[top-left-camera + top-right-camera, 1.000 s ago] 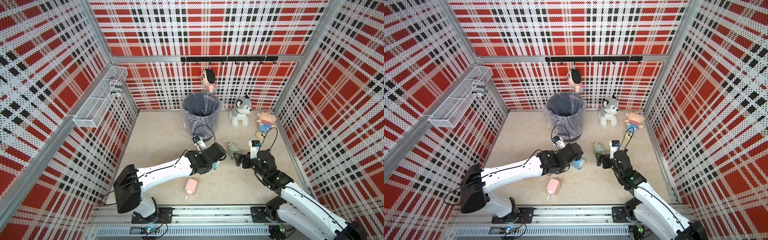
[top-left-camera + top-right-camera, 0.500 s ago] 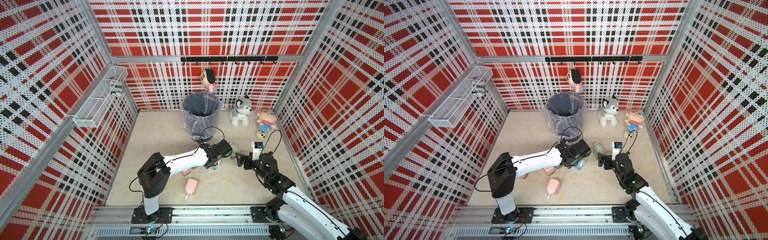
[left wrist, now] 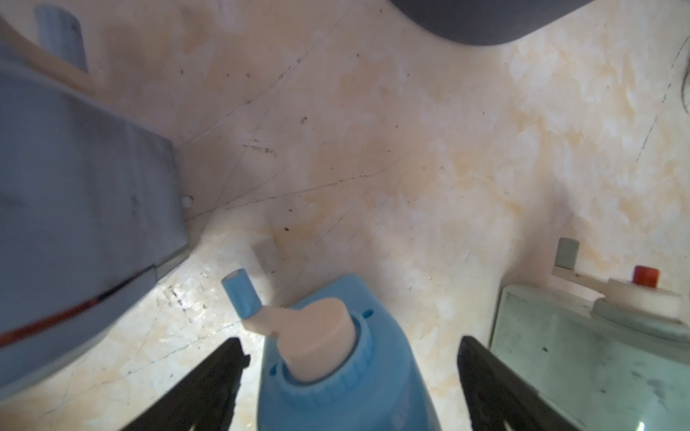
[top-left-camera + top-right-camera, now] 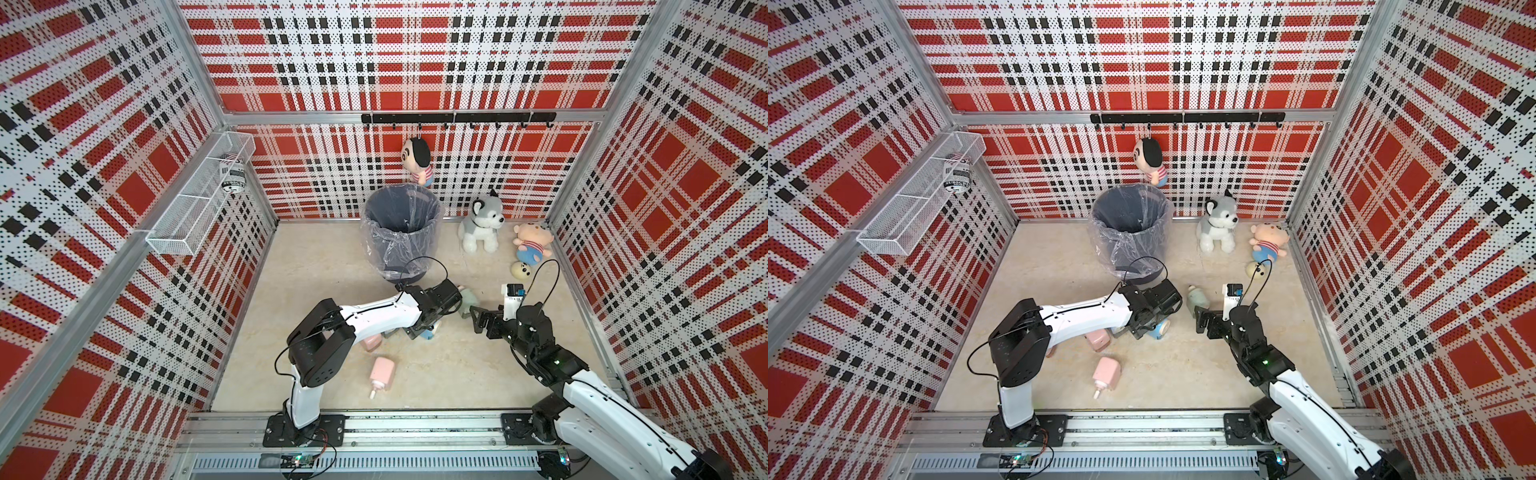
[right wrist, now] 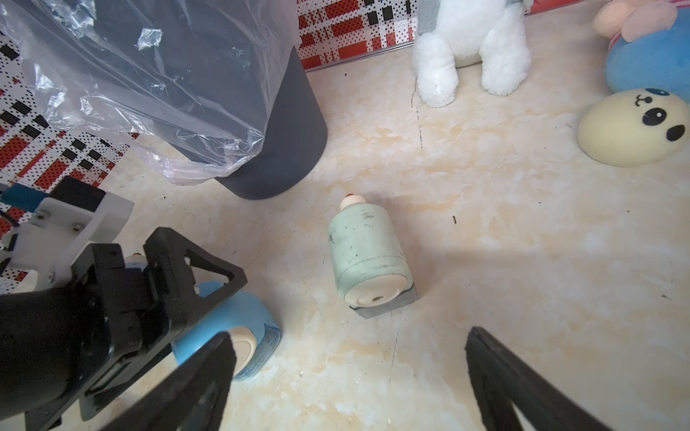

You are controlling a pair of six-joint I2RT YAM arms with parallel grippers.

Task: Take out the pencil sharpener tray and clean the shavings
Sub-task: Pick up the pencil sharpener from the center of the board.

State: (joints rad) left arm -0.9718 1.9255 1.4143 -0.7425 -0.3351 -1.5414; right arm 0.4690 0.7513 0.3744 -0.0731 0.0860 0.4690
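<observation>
The left claw [image 3: 349,342] is spread around the blue sharpener [image 3: 381,336] lying on the floor [image 3: 373,149], not touching. Next it should squeeze, so the spread right claw [image 5: 348,334] can pull the tray.

Blue sharpener [image 3: 336,358], cream crank with blue knob, lies on its side between the left gripper [image 3: 351,342]'s spread fingers, untouched.

Marbled floor [image 4: 316,266] bears bin [image 4: 401,245], blue sharpener [image 3: 347,365], green sharpener [image 5: 367,253], plush husky [image 4: 480,228].
</observation>
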